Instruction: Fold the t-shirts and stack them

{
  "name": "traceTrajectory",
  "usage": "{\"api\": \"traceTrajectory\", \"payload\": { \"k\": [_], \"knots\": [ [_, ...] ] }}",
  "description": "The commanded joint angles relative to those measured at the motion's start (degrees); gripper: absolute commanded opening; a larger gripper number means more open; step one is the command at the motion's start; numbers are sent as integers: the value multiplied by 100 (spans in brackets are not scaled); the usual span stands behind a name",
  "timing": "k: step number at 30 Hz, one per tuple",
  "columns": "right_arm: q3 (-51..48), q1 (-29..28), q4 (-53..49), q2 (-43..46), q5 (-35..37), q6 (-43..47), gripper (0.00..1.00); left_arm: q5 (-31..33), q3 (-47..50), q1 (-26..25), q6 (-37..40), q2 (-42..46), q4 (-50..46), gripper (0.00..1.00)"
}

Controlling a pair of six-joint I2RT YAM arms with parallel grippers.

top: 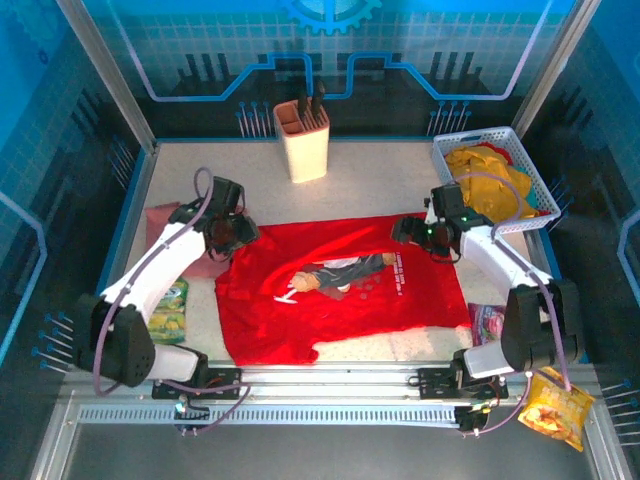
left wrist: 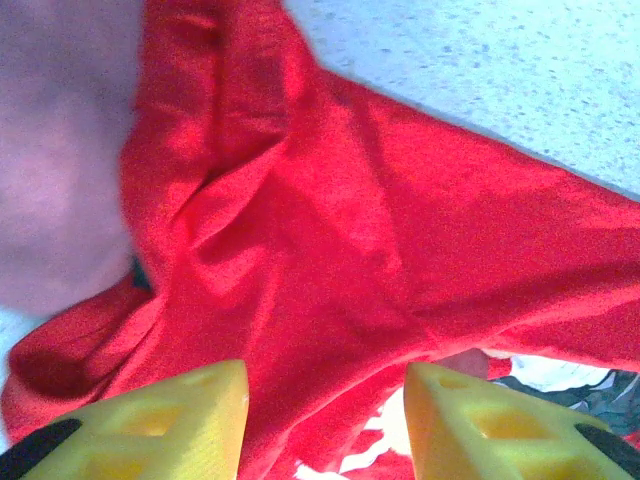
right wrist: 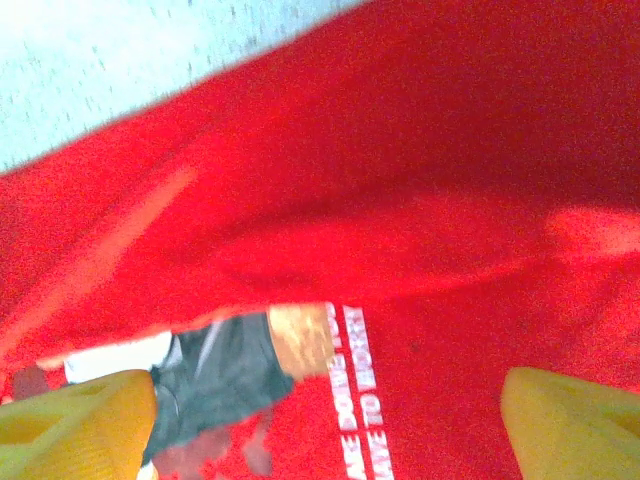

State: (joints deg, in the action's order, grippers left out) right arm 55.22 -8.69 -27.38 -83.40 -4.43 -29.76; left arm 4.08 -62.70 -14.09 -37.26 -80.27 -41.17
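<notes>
- Top external view is showing the red t-shirt (top: 340,290) lying spread out across the middle of the tabletop (top: 390,175), with its chest graphic (top: 335,275) facing up.
- The left claw (top: 232,232) is hanging over the shirt's far left corner, just beside the pink t-shirt (top: 163,222), which is lying at the tabletop's left edge and touching the red cloth.
- Seen from the left wrist, its yellow fingers (left wrist: 180,420) are standing apart, with rumpled red cloth showing through the gap and nothing pinched between them.
- The right claw (top: 412,232) is hanging over the shirt's far right corner.
- Seen from the right wrist, its fingers (right wrist: 80,420) are spread wide, gripping nothing, with red cloth and white lettering lying below them.
- The yellow t-shirts (top: 490,180) are lying heaped in a white basket (top: 480,137) at the far right corner.
- A beige holder (top: 302,140) is standing upright at the far middle.
- A green snack packet (top: 168,305) is lying beside the left arm.
</notes>
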Motion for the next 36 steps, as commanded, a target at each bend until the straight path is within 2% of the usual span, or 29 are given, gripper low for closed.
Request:
{"api": "traceTrajectory", "payload": {
  "k": [1, 5, 10, 14, 18, 24, 31, 36],
  "knots": [
    [392, -112, 30, -628, 219, 58, 90, -220, -268, -203, 324, -633, 226, 45],
    [1068, -154, -39, -1533, 402, 82, 89, -178, -530, -217, 437, -1180, 184, 44],
    [2007, -139, -489, -2552, 835, 135, 85, 37, -478, -127, 625, -1081, 158, 46],
    [2489, 10, -880, -3040, 1017, 158, 83, 60, -531, 238, 849, -985, -35, 47],
    [2717, 230, -1067, -3310, 979, 321, 83, 58, -618, 600, 1015, -878, -137, 47],
    [2783, 589, -1150, -3491, 977, 428, 81, 86, -896, 810, 1093, -1037, -166, 46],
    [2900, 968, -1224, -3606, 1166, 504, 81, -176, -1336, 855, 1047, -1503, -32, 46],
    [2953, 1204, -1219, -3574, 1302, 512, 81, -415, -1728, 824, 1023, -2145, 106, 44]
  ]
}}
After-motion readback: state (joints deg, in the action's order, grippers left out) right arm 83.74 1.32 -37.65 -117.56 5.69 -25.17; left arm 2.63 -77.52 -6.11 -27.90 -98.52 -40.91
